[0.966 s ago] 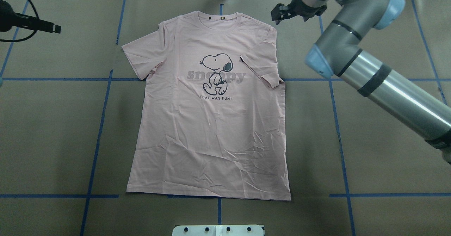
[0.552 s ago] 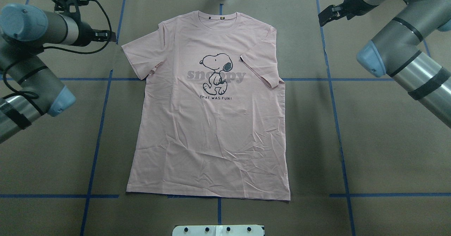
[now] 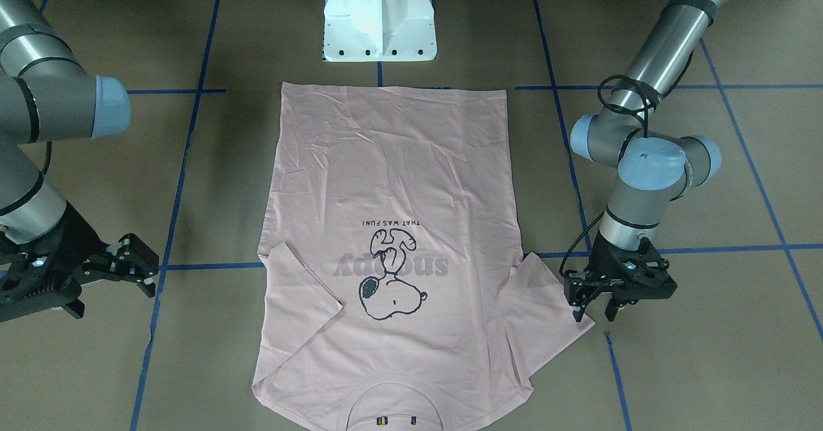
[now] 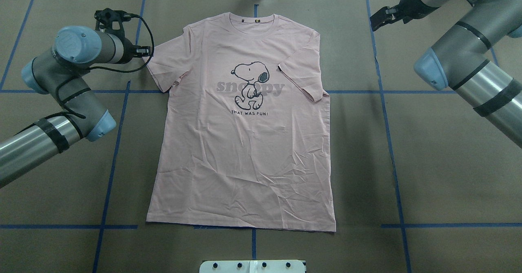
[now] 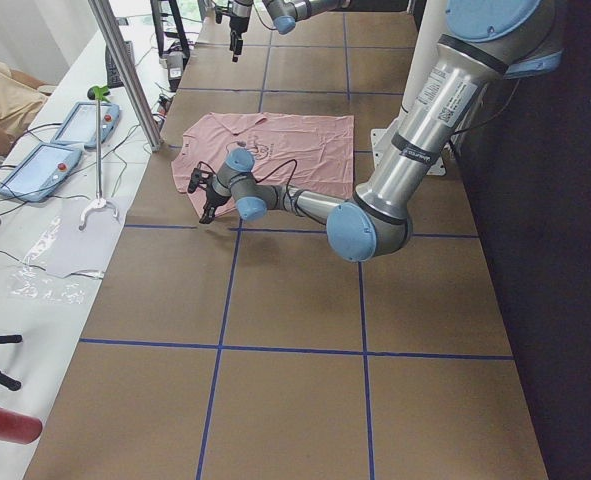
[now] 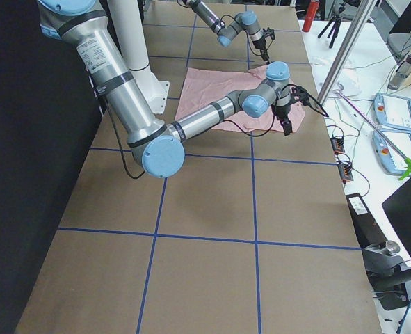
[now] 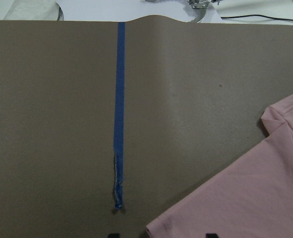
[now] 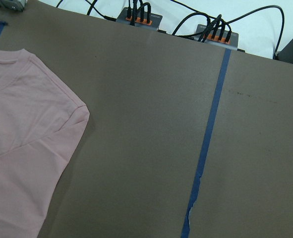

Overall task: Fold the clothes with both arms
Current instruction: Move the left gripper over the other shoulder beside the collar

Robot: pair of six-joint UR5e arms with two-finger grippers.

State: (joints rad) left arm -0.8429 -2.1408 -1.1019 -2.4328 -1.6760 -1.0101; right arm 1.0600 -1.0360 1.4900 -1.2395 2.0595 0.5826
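jaws of the left gripper (image 3: 594,307) stand apart at the outer edge of the pink t-shirt's (image 4: 244,155) spread sleeve (image 4: 163,67); whether they touch it cannot be told. right gripper (image 3: 140,265) jaws also gape, well clear of the t-shirt, beyond its other sleeve (image 4: 301,75), which is folded inward over the chest. the t-shirt lies flat, print up, on the brown table (image 4: 428,163).
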